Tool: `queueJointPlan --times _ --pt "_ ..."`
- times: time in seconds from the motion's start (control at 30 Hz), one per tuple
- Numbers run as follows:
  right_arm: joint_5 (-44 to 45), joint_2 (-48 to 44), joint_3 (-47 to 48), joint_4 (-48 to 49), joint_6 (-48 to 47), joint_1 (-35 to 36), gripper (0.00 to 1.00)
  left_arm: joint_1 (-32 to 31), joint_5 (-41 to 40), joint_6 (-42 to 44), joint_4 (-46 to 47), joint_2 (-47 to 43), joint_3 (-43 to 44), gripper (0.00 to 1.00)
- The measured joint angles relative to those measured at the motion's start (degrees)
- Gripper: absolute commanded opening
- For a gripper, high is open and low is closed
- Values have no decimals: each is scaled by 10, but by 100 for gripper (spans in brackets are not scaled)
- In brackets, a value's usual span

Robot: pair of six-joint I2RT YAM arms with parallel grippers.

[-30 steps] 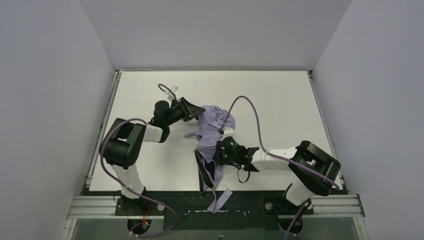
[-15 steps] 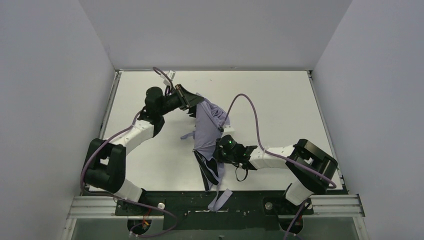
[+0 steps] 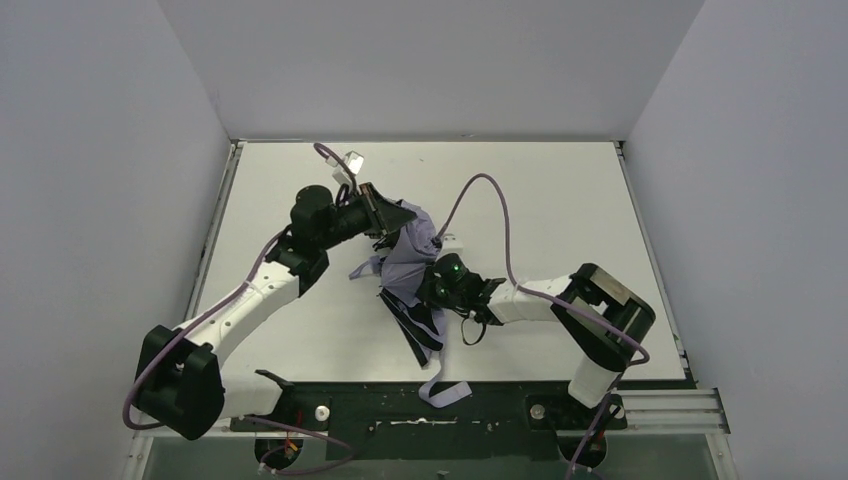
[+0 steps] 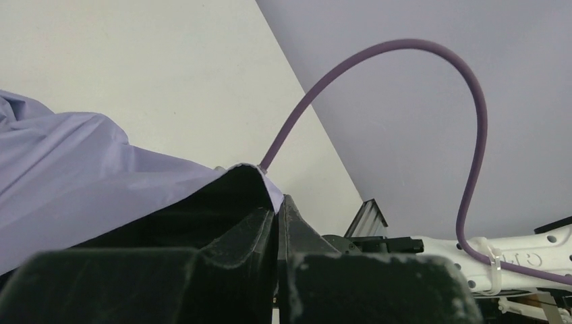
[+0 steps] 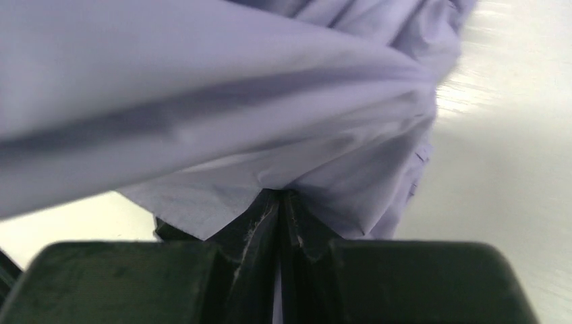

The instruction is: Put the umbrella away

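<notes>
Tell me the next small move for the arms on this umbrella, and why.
Probably draw the left gripper toward the right gripper, folding the loose fabric of the umbrella in on itself. Both grippers are shut, pinching lavender fabric, and the canopy is crumpled and partly lifted off the table rather than bundled, so gathering it looks due.

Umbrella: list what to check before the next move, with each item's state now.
1. Left claw shut on the umbrella: ok, fabric edge pinched.
2. Right claw shut on it: ok, fabric bunched at the tips.
3. Canopy gathered tight: not ok, loose and crumpled.
4. Strap fastened: not ok, it hangs over the table edge.
5. Handle located: cannot tell, hidden.
</notes>
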Motion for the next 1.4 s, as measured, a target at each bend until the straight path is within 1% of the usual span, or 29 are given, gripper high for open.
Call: queueJointPlan --times 0.17,0.27,0.33,0.43,0.63,0.73,0.8,0.97,1.07,1.23,1.4 --pt "-26 20 0 52 22 17 5 -36 -19 2 1 7 -16 0" --pt "-38 47 -1 97 48 30 5 -40 -23 3 3 22 -16 0" --pt "-40 46 -9 117 61 33 7 -40 -25 7 0 25 -16 0" --pt "-35 23 -34 123 67 33 13 -40 -30 18 -7 20 -16 0" --pt "-28 -83 -76 72 56 33 34 -40 -30 45 -33 -16 -19 0" --pt "-28 -137 -76 35 41 33 39 -42 -28 57 -38 -41 -35 0" --pt "-27 -170 -73 1 29 33 38 -46 -26 63 -41 -55 -49 0" --pt "6 -244 -71 -89 14 36 24 -80 -35 79 -49 -103 -113 0" --pt "32 -285 -70 -141 10 36 20 -106 -55 82 -48 -135 -161 0" --pt "63 -317 -43 -214 -1 36 17 -150 -104 64 -2 -174 -271 0" --pt "66 -317 -6 -237 -11 36 15 -196 -156 42 62 -172 -368 0"
